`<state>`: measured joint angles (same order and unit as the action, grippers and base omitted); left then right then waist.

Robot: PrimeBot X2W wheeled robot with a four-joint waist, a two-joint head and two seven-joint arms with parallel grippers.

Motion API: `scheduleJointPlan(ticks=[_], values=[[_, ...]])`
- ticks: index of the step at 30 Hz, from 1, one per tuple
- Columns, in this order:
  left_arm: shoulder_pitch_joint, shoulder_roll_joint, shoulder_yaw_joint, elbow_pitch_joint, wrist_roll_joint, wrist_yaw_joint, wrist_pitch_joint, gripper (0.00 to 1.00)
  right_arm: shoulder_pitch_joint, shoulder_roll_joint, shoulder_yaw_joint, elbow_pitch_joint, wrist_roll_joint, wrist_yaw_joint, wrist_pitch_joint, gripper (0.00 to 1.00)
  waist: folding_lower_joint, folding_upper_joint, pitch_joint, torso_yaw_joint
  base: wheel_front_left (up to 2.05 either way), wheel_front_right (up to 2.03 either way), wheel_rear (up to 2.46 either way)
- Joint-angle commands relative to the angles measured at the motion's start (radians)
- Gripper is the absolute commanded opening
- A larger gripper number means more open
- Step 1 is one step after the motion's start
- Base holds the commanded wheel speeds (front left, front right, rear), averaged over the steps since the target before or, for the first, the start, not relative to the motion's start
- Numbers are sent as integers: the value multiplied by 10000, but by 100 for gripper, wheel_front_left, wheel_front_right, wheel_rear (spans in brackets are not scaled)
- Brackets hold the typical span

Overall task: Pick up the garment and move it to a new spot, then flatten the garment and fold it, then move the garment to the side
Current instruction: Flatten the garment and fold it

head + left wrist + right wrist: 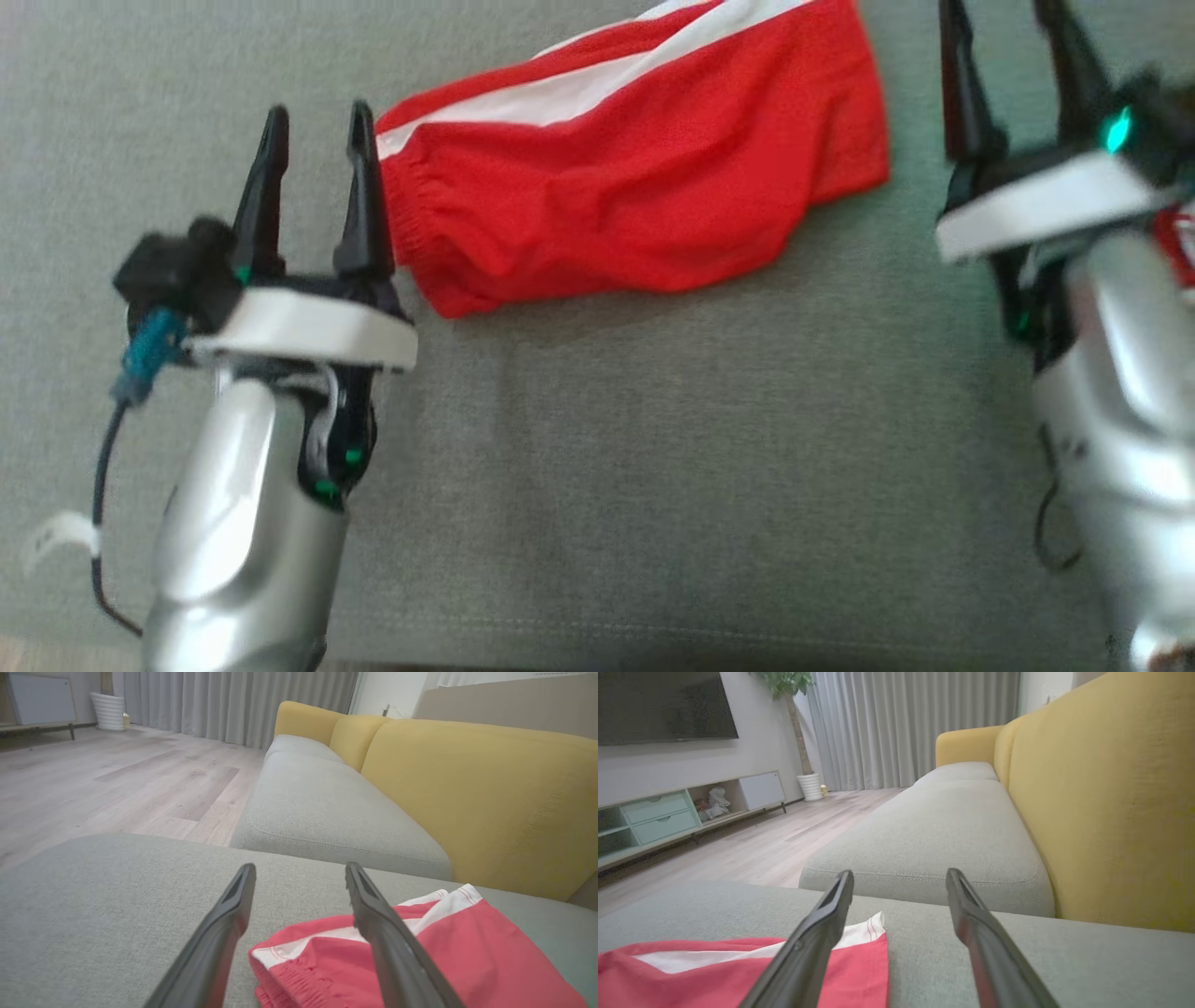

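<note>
Left end effector (319, 112), right end effector (900, 873): jaws spread wide, empty. Red shorts (635, 168): folded on grey sofa cushion (653, 467), between both. Probably light, limp, slippery; best pinched at elastic waistband and hem.

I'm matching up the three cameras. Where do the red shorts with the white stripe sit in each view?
Head view: the red shorts lie at top centre, running up to the top edge.
Left wrist view: the shorts fill the lower right.
Right wrist view: the shorts sit in the lower left corner.
Shared landmark: the grey seat cushion under them.
</note>
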<state>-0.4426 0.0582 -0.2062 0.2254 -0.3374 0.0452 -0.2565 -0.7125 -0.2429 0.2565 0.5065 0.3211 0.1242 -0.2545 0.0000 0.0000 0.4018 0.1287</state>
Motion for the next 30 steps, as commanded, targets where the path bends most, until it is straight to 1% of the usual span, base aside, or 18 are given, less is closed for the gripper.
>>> scheduleJointPlan(ticks=[1, 4, 8, 12, 16, 22, 30], values=[[96, 325, 420, -504, 258, 70, -51, 100, 491, 325, -168, -646, -238, 65, -70, 100, 0, 0, -362, -281, 0, 0, 0], [617, 411, 492, -815, 604, 40, -52, 100, 1623, 704, -717, -1410, -711, 65, -3, 100, 0, 0, -682, -453, 0, 0, 0], [1323, 520, 445, -961, 929, 38, -52, 100, 3063, 1111, -1226, -2492, -1229, 65, 474, 100, 0, 0, -1024, -628, 0, 0, 0], [1895, 618, 337, -932, 1105, -26, -52, 100, 4353, 1353, -1589, -3526, -1612, 65, 1063, 100, 0, 0, -1275, -662, 0, 0, 0], [2271, 674, 255, -853, 1237, -17, -52, 100, 5319, 1492, -1834, -4426, -1904, 65, 1528, 100, 0, 0, -1429, -654, 0, 0, 0], [2531, 700, 254, -785, 1263, 10, -52, 100, 6024, 1598, -1974, -5349, -2142, 65, 2026, 100, 0, 0, -1558, -677, 0, 0, 0], [2499, 700, 278, -760, 1230, 6, -53, 100, 6238, 1647, -2043, -5744, -2192, 65, 2299, 100, 0, 0, -1587, -656, 0, 0, 0]])
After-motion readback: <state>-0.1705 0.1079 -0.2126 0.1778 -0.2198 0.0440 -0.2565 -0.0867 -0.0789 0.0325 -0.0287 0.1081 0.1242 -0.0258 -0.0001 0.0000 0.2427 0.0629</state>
